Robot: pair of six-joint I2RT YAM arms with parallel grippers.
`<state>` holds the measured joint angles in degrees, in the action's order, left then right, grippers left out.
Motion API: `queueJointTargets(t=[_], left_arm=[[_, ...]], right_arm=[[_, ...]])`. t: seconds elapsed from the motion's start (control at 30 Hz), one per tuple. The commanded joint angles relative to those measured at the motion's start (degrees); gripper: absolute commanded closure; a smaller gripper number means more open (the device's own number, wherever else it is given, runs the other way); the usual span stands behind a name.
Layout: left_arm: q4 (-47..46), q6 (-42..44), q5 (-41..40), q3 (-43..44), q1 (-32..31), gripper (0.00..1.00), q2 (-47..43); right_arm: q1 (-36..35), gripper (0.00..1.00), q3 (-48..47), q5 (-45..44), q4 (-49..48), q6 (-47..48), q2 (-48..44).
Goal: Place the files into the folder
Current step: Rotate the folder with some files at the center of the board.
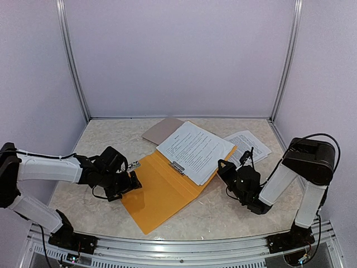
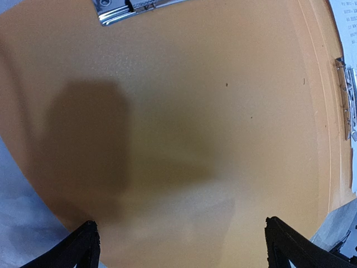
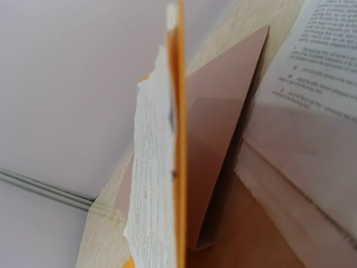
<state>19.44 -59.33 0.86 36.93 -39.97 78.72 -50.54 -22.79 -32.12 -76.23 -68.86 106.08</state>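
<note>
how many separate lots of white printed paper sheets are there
2. One stack lies on the right half of the open orange plastic folder; the other lies on the table right of it. More sheets may be hidden underneath.

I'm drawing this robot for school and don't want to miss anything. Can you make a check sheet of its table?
Surface: pale marbled table, nothing spilled seen.
Job's things: orange folder lies open; files stacked on its right half; a stack of loose sheets on the table further right.
Clutter: grey-brown closed folder behind the orange one.
Grippers: left gripper open above the folder's left half; right gripper shut on the folder's right edge.
Cables: black cable loops by the right arm.
Surroundings: plain white walls, metal corner posts.
</note>
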Motion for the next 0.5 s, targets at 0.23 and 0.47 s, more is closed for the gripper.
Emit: queueJointTargets(t=[0.23, 0.47], left_arm=[[-5.24, 1.44, 2.75, 0.78, 1.88, 0.01, 7.85], [-1.42, 3.84, 0.67, 0.6, 3.41, 0.01, 6.85]], right_arm=[[-4.02, 1.0, -2.13, -1.19, 5.6, 1.62, -5.88], [-4.78, 1.0, -0.71, 0.53, 13.4, 0.74, -9.61]])
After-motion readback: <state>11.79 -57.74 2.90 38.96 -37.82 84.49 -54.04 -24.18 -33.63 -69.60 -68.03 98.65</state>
